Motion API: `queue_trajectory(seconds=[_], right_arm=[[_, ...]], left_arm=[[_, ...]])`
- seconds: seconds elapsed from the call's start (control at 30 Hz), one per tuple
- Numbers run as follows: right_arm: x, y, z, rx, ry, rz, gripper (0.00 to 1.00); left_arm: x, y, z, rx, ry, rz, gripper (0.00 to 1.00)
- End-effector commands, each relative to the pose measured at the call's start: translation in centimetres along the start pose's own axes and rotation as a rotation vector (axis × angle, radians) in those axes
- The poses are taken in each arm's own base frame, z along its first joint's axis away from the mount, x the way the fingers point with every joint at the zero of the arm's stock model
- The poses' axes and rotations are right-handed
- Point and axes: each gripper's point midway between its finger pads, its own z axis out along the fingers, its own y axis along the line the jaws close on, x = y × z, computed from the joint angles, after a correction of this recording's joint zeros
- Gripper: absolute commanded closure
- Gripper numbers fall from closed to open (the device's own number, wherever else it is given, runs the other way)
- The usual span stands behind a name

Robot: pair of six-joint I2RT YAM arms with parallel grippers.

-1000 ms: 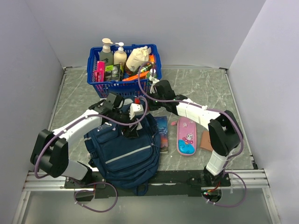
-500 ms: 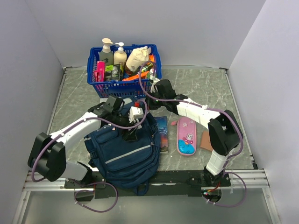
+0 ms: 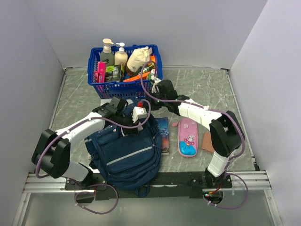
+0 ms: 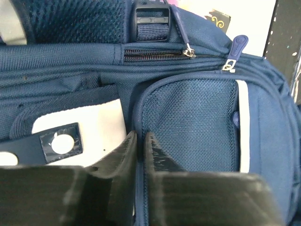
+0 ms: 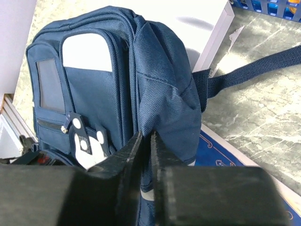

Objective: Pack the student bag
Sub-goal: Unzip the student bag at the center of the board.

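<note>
Left gripper [image 4: 139, 136] down on the student bag [image 3: 124, 153], fingers nearly together with the seam beside the bag's mesh pocket [image 4: 188, 122] pinched between them. Surface is a grey marbled table [image 3: 207, 89], boxed in by plain pale walls [image 3: 188, 33].

Past the bag's top end is a blue plastic basket [image 3: 117, 87] full of bottles and packets. Just beside the bag on the right-arm side lies a blue-covered book [image 3: 163, 134], then a pink pencil case [image 3: 187, 137], then a flat brown item [image 3: 207, 141] furthest from the bag.

Right gripper [image 5: 146, 136] is at the bag's top end. Only a thin slit shows between its fingers, and a ridge of navy fabric runs right into the tips. Can't tell if it's actually clamped.

The bag lies on the table front-up, bottom end at the near edge. It is navy, with a pale stripe across the front pocket and a white patch [image 5: 87, 52] on the upper pocket. A zip pull [image 4: 237, 47] and a black buckle [image 4: 151, 16] show near the pinched seam. One shoulder strap [image 5: 249, 70] trails onto the table off the bag's top end.
</note>
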Motion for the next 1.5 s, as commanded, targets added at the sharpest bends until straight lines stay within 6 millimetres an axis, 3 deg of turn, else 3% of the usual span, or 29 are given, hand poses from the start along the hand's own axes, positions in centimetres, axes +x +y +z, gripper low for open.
queue_trajectory(seconds=[0.0,0.07,0.13,0.17,0.2,0.27,0.3,0.33,0.4,0.43,0.5,0.53,0.73,0.97,1.47], right_arm=[[-6.2,3.4,-2.4,-0.095,-0.208,-0.092,0.59],[-5.8,2.7,-3.0,-0.064,-0.21,-0.1,0.43],[-6.3,2.6,-4.7,-0.039,-0.254,-0.133,0.37],[-5.2,1.7,-5.0,-0.021,-0.241,-0.13,0.33],[-5.5,2.3,-6.4,-0.031,-0.273,-0.146,0.31],[-3.6,1.7,-7.2,-0.029,-0.258,-0.168,0.26],[-3.5,2.5,-8.6,-0.053,-0.283,-0.192,0.26],[-1.2,1.9,-8.6,-0.065,-0.246,-0.189,0.26],[-0.2,3.2,-10.2,-0.106,-0.271,-0.226,0.26],[2.0,2.3,-10.0,-0.08,-0.244,-0.229,0.27],[3.4,3.6,-11.0,-0.086,-0.268,-0.284,0.27],[4.9,2.9,-11.0,-0.058,-0.255,-0.291,0.27],[9.0,4.9,-12.6,-0.099,-0.229,-0.416,0.32],[11.1,4.4,-12.5,-0.094,-0.188,-0.464,0.44],[13.5,3.9,-11.7,-0.076,-0.088,-0.565,0.52]], left_arm=[[-0.9,0.2,0.3,-0.009,-0.016,0.015,0.99],[-1.0,0.4,0.0,-0.025,-0.01,0.016,0.99],[-1.5,0.5,-0.5,-0.04,-0.013,0.023,0.99],[-2.2,0.7,-1.0,-0.059,-0.026,0.042,0.99],[-2.5,0.6,-1.3,-0.064,-0.029,0.047,0.99],[-3.6,0.7,-2.3,-0.088,-0.049,0.068,0.99],[-3.9,0.6,-2.6,-0.091,-0.053,0.07,0.99],[-4.2,0.7,-3.0,-0.097,-0.059,0.072,0.99],[-4.8,0.5,-3.6,-0.095,-0.068,0.075,0.99],[-5.1,0.6,-3.8,-0.096,-0.073,0.078,0.99],[-5.4,0.5,-4.1,-0.095,-0.082,0.082,0.99],[-5.5,0.6,-4.2,-0.099,-0.08,0.083,0.99],[-6.2,1.3,-5.2,-0.128,-0.09,0.083,0.99],[-6.3,1.7,-6.2,-0.137,-0.082,0.083,0.99],[-6.7,2.2,-6.9,-0.17,-0.079,0.095,0.99]])
